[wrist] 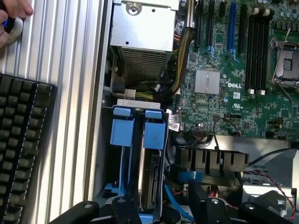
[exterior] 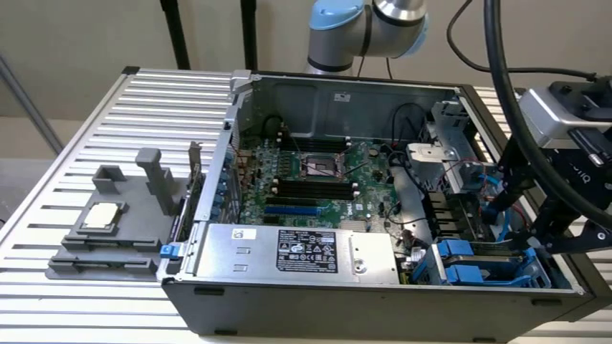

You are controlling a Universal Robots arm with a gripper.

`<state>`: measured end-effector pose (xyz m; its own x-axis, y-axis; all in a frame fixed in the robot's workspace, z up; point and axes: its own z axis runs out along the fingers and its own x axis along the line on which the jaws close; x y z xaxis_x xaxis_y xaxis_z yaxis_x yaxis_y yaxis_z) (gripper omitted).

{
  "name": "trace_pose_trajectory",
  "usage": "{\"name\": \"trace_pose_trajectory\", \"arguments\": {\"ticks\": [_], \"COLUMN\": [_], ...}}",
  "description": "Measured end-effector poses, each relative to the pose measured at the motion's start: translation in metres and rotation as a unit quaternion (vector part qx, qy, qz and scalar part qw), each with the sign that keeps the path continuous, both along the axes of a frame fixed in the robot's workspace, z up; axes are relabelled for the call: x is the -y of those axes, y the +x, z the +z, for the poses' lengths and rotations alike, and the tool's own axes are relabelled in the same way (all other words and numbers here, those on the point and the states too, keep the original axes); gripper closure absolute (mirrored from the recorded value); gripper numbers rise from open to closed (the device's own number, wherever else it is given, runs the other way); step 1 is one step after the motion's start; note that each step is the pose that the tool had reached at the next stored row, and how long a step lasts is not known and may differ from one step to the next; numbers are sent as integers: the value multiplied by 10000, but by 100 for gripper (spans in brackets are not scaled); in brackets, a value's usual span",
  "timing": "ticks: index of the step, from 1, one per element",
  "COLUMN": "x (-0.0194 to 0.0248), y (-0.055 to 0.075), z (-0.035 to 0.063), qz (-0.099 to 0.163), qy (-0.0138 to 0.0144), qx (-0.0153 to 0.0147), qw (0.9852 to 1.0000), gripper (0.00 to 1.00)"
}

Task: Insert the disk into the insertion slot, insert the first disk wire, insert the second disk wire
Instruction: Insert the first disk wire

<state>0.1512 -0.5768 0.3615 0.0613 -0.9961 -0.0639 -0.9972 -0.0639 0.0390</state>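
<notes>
Slatted aluminium table [exterior: 86,136] with an open computer case [exterior: 383,304] on it, interior exposed. In the exterior view the insertion slot [exterior: 478,266] sits at 4 o'clock inside the case — a grey metal bay with bright blue rails and tabs.

The disk [wrist: 152,184] stands on edge in that bay. Its body is silver-grey, narrow edge toward the wrist camera, with a bright blue carrier tab at its end. A second blue tab is just beside it. Whether the disk is fully seated I cannot tell.

The gripper [exterior: 564,240] hangs at 3 o'clock, over the case's edge near the bay. In the wrist view its black fingers [wrist: 205,203] stand spread — jaws released, gripping nothing, apart from the disk.

Edges:
- The case wall is close on one side of the bay.
- A black fan housing [wrist: 210,161] and a blue cable [wrist: 176,203] are close on the other side.
- A silver box with a black label [exterior: 287,251] is at 6 o'clock, just beside the bay.

The space directly over the bay is open. A keyboard [wrist: 23,149] and a person's hand [wrist: 14,11] are on the slats outside the case.
</notes>
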Motion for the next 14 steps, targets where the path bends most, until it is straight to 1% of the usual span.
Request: {"name": "trace_pose_trajectory", "arguments": {"ticks": [2, 4, 10, 12, 14], "x": [-17, -46, -173, -174, -162], "y": [0, -1, -23, -23, -23], "z": [-2, -6, -15, -15, -8], "qz": [7, 12, 67, 80, 83], "qy": [-1, -2, -5, -5, -7], "qx": [0, 0, 0, 0, 0], "qw": [10000, 10000, 10000, 10000, 10000], "gripper": [45, 45, 45, 45, 45]}}
